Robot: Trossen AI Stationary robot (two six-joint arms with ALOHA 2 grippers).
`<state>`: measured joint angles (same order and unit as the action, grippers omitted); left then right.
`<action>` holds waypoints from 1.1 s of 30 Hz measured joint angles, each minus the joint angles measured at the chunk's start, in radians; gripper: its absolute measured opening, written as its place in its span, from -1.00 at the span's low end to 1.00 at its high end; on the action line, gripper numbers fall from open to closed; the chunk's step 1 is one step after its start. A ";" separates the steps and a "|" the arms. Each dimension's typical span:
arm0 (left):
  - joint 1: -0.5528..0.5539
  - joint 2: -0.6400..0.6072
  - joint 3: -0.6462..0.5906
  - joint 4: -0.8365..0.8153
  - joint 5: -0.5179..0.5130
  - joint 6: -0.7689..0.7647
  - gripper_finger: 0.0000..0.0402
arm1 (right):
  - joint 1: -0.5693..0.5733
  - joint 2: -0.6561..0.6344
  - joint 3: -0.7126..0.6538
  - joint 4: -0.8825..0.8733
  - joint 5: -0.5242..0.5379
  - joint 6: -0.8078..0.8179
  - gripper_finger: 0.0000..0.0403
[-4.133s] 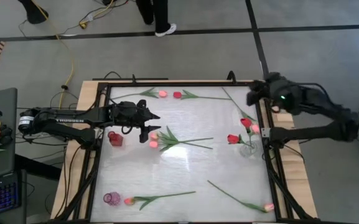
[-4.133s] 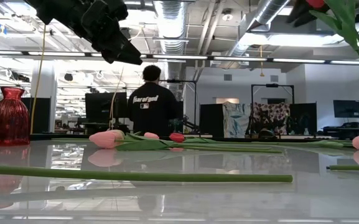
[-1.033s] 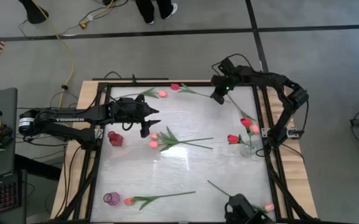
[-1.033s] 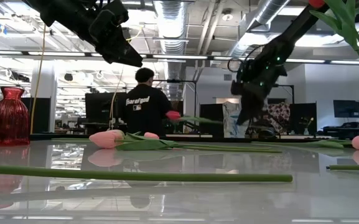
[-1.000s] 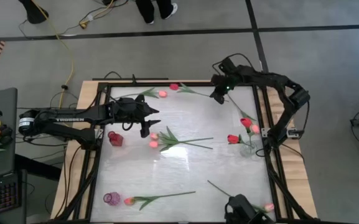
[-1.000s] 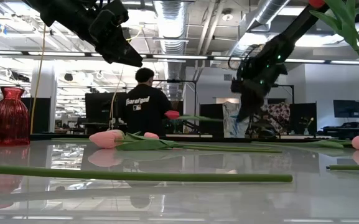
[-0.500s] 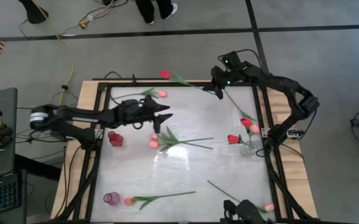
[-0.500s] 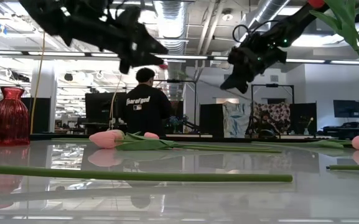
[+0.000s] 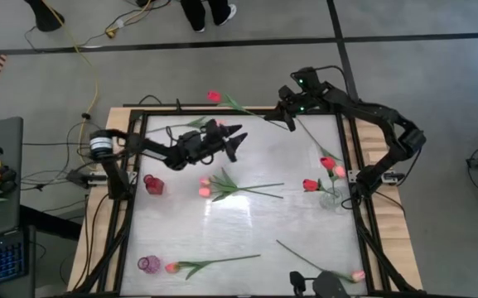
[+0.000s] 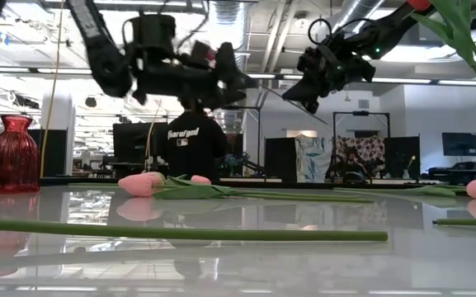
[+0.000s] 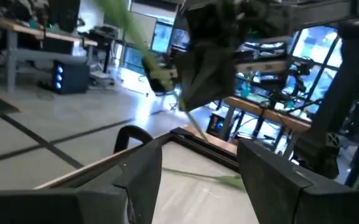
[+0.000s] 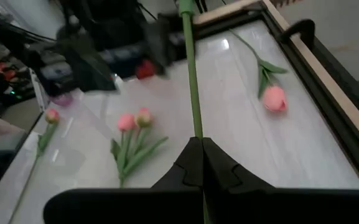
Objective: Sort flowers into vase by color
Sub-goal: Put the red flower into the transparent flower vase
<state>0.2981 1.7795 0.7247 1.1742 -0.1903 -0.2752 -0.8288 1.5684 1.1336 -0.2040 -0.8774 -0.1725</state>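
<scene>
Tabletop (image 9: 247, 215): several tulips (three vases)

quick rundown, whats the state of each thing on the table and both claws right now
right claw: shut on the red tulip's stem, raised at the far edge
red tulip: lifted, bud out past the far edge
left claw: open, empty, raised
red vase: upright, no flowers in it
clear vase: upright, holding red flowers
pink vase: upright, no flowers in it
pink tulip pair: lying flat mid-table

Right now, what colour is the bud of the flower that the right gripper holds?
Red; the bud shows best in the high view, beyond the table's far edge.
</scene>
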 joint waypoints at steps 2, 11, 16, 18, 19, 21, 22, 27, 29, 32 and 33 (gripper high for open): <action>0.022 0.037 0.040 0.003 0.027 -0.027 -0.02 | 0.007 0.000 0.000 0.023 -0.018 0.015 -0.91; 0.089 0.087 0.151 0.012 0.141 -0.035 -0.02 | 0.021 0.000 0.000 0.074 -0.041 0.044 -0.91; 0.108 0.086 0.151 0.062 0.156 -0.034 -0.02 | 0.021 0.000 0.000 0.077 -0.041 0.044 -0.91; 0.113 0.086 0.151 0.060 0.151 -0.035 -0.02 | 0.021 0.000 0.000 0.081 -0.041 0.041 -0.91; 0.116 0.086 0.151 0.058 0.149 -0.039 -0.02 | 0.021 0.000 0.000 0.081 -0.042 0.039 -0.91; 0.120 0.086 0.151 0.058 0.145 -0.051 -0.02 | 0.021 0.000 0.000 0.080 -0.042 0.037 -0.90; 0.122 0.086 0.151 0.058 0.139 -0.056 -0.02 | 0.021 0.000 0.000 0.080 -0.042 0.036 -0.90; 0.124 0.086 0.151 0.080 0.126 -0.059 -0.02 | 0.024 0.000 0.000 0.080 -0.047 0.034 -0.90; 0.123 0.086 0.151 0.088 0.127 -0.059 -0.02 | 0.027 0.000 0.000 0.080 -0.047 0.034 -0.90; 0.123 0.086 0.151 0.114 0.134 -0.060 -0.02 | 0.031 0.000 0.000 0.080 -0.047 0.034 -0.90; 0.123 0.086 0.152 0.123 0.138 -0.060 -0.02 | 0.031 0.000 0.000 0.080 -0.047 0.034 -0.90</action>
<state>0.4210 1.8652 0.8768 1.2969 -0.0527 -0.3347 -0.7982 1.5684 1.1339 -0.1241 -0.9242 -0.1387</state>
